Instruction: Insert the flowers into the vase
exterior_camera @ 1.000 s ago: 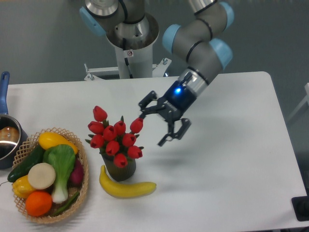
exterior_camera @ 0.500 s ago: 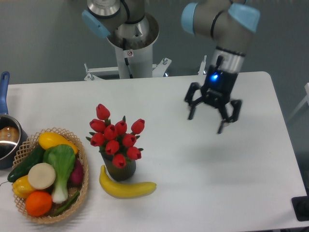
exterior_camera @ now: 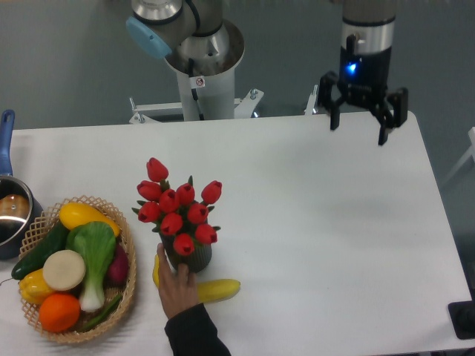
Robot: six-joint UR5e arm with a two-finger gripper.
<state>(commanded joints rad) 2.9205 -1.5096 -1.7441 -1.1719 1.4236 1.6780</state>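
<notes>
Nine-odd flowers point(exterior_camera: 178, 210) fill the vase point(exterior_camera: 189, 256); gripper point(exterior_camera: 359, 119) hangs spread apart, empty

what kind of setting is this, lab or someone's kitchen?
Most likely a robotics lab: a pedestal-mounted arm with an open gripper over a bare white table, props like a basket of vegetables and the flowers in the vase.

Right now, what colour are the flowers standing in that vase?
Red buds with green leaves: the flowers show best in the fixed camera view.
</notes>
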